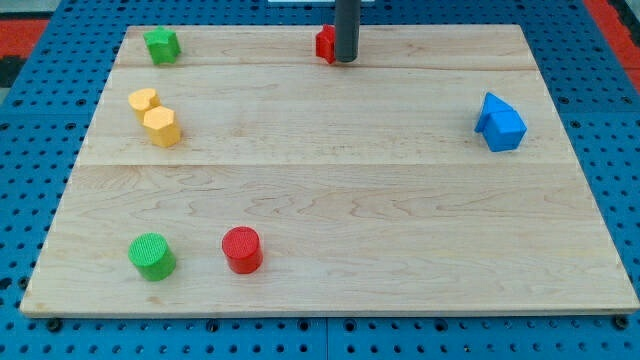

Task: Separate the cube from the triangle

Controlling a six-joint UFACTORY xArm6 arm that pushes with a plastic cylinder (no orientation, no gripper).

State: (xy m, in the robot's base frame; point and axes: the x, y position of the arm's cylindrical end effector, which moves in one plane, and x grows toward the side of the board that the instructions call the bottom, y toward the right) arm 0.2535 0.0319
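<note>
- My tip [345, 60] sits at the view's top edge of the wooden board [330, 200], right against a red block [324, 44] that lies just to its view-left; the rod hides part of that block, so its shape cannot be made out.
- No jaws on this rig, only a rod: nothing is grasped or clamped, and contact is by pushing alone.
- Task pair: blue cube [504, 129] and blue triangle [490, 108], touching each other, well apart from my tip, toward the view's right and somewhat toward the view's bottom.
- Key relation: the triangle is on the side nearer my tip (upper left of the pair), the cube behind it at lower right. The pair's long axis runs roughly from upper left to lower right.
- Judgement: a push straight from here would drive both together; the tip should probably come in across that axis, at the seam.
- Others, far to view-left: green block [161, 45], two yellow blocks [154, 114], green cylinder [152, 256], red cylinder [242, 249].
</note>
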